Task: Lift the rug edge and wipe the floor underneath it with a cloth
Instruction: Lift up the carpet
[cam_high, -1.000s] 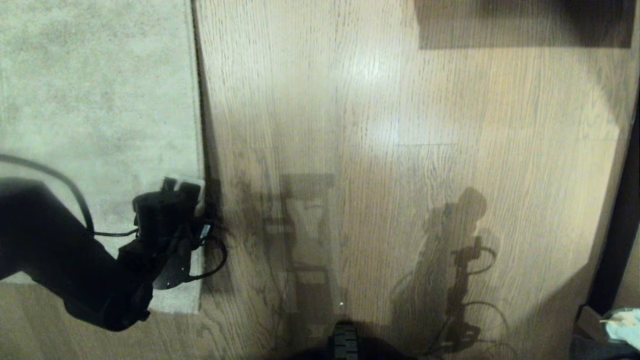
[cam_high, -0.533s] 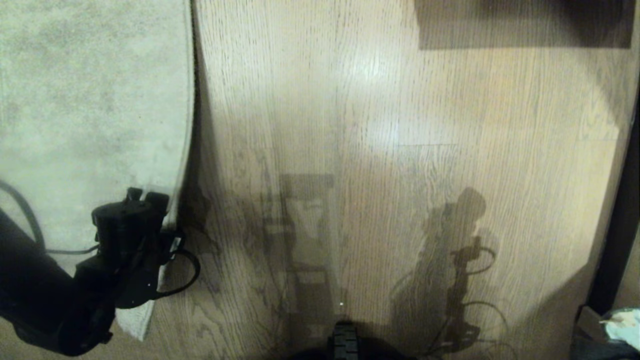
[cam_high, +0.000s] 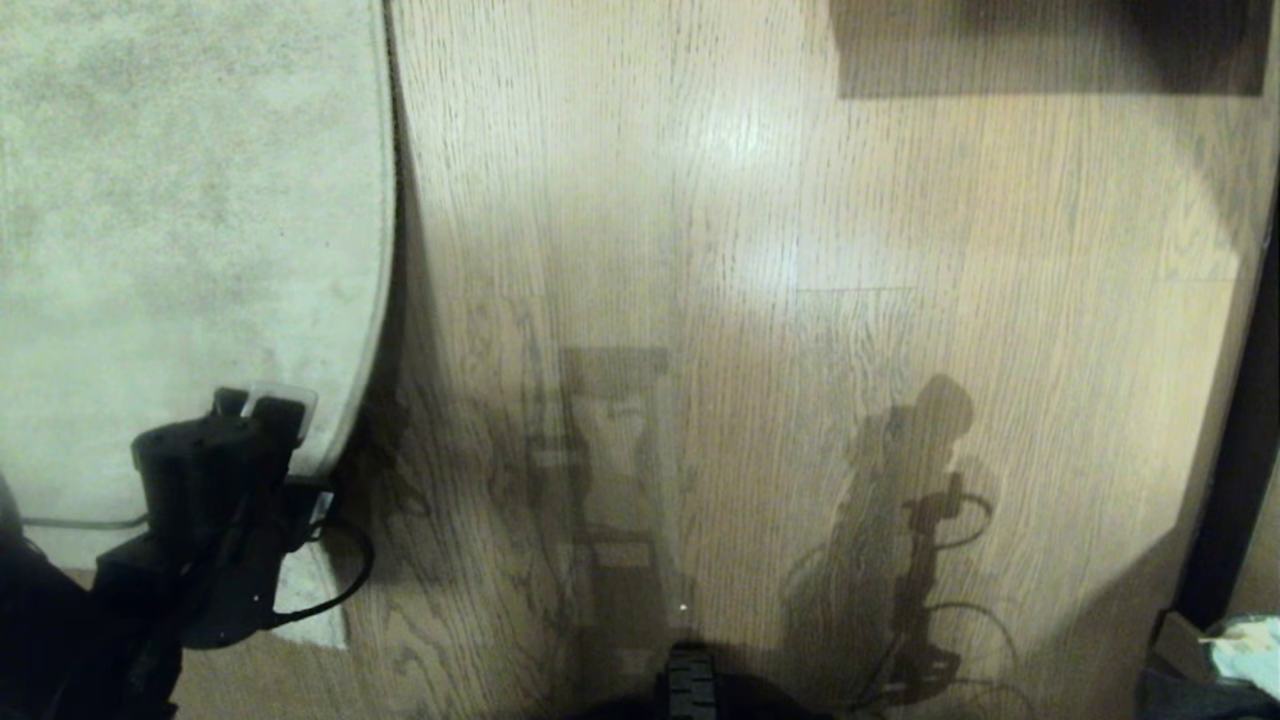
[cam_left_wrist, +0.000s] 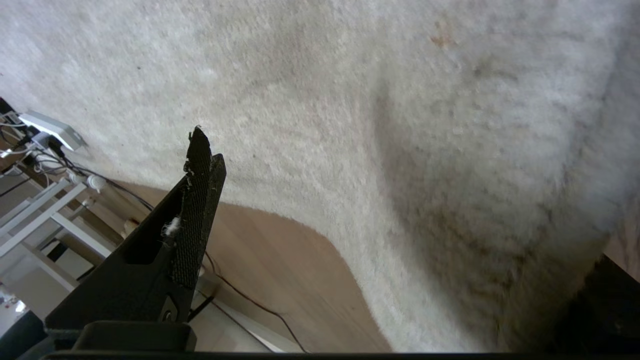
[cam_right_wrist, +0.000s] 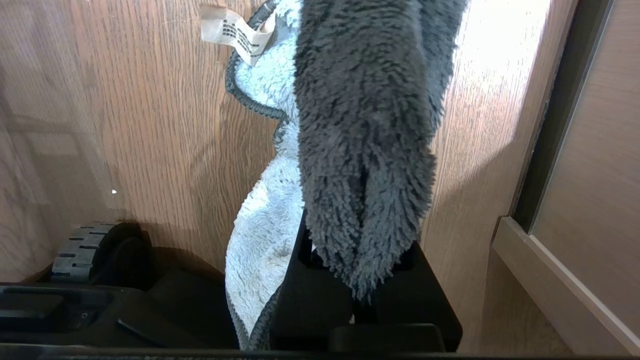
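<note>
The rug edge (cam_high: 372, 330), pale mottled short pile, bows in a curve at near left on the glossy wood-grain floor (cam_high: 800, 250); a second ago it lay straight. The left claw (cam_high: 262, 405) stands wide apart around it. The right claw (cam_right_wrist: 360, 280) clamps the fluffy grey-and-white cloth (cam_right_wrist: 365, 140).

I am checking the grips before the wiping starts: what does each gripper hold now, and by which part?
The right gripper is shut on the cloth, pinching a bunched fold of it. The left gripper is open around the rug edge, lifting it on one finger.
</note>
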